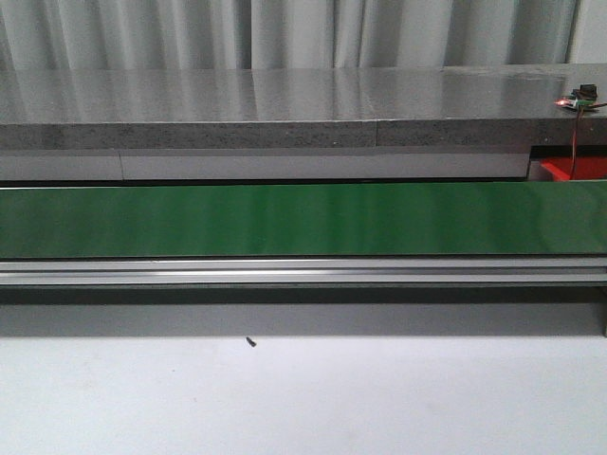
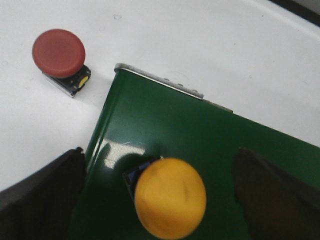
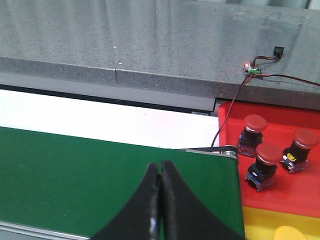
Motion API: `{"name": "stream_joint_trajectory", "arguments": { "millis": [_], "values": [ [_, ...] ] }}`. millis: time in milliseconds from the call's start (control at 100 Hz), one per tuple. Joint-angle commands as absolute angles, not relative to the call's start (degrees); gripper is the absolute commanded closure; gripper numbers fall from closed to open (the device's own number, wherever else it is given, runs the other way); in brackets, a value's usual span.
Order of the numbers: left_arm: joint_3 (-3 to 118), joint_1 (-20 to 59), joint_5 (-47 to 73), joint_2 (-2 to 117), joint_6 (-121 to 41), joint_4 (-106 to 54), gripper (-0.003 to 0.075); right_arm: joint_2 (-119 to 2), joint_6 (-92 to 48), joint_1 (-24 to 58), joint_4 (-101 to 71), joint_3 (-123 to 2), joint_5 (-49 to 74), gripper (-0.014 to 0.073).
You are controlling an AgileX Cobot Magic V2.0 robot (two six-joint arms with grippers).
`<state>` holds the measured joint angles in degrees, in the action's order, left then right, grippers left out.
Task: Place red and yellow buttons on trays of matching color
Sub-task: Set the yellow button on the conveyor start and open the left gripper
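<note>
A yellow button is seen on the green belt near its end, between the spread fingers of the left gripper; jaws are wide, nothing gripped, no contact visible. A red button is set off the belt on the white table, just beside the belt's corner. In the right wrist view, three red buttons are held upright in the red tray, past the belt end. A yellow tray is placed beside the red one, with a yellow cap partly seen. The right gripper is held closed and empty over the belt. Neither arm appears in the front view.
</note>
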<state>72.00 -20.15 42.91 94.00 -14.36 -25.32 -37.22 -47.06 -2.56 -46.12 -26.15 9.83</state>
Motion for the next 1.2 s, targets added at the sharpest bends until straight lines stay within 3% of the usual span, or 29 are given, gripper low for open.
{"name": "stream_joint_trajectory", "arguments": {
  "millis": [0, 490, 1190],
  "values": [
    [73.7, -20.0, 39.7, 89.9, -14.5, -27.3, 0.0134, -36.9, -47.5, -2.6, -46.9, -27.7, 6.8, 0.0711],
    [80.0, -26.2, 39.3, 97.2, -9.9, -27.3, 0.0134, -36.9, -47.5, -2.6, -46.9, -27.7, 6.8, 0.0711],
    [92.4, -26.3, 39.3, 117.2, -3.8, -28.4, 0.0135, -36.9, -47.5, -2.6, -46.9, -27.7, 6.8, 0.0711]
  ]
}}
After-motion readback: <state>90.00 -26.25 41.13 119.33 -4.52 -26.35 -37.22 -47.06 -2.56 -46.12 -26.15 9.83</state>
